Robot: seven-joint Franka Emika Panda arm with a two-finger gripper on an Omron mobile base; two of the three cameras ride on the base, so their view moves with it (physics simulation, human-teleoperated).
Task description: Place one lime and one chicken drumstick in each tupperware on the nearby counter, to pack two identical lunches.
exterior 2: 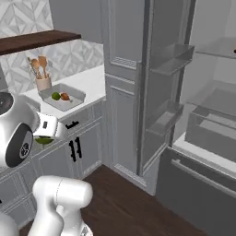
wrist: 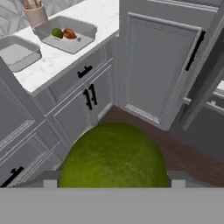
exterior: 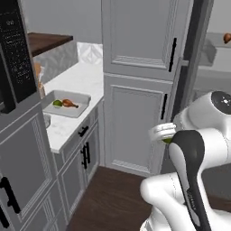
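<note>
Carrying a lime toward the empty tupperware

Nearest us, our end effector (wrist: pixel 113 183) is closed around a lime (wrist: pixel 113 155), its jaws spread wide by the fruit, and it hangs in the air in front of the grey cabinets, well short of the surface (wrist: pixel 83 50). Farther off on that surface sit the two trays: the near tupperware (wrist: pixel 17 52) looks empty, and beyond it the far tupperware (wrist: pixel 65 33) already holds a lime and a chicken drumstick (wrist: pixel 70 33), with the utensil holder cup (wrist: pixel 35 14) just behind. We judge the lime belongs in the near tray, so we should bring it over the rim, centre it above the tray floor, lower it close, then release gently so it cannot roll out.
</note>
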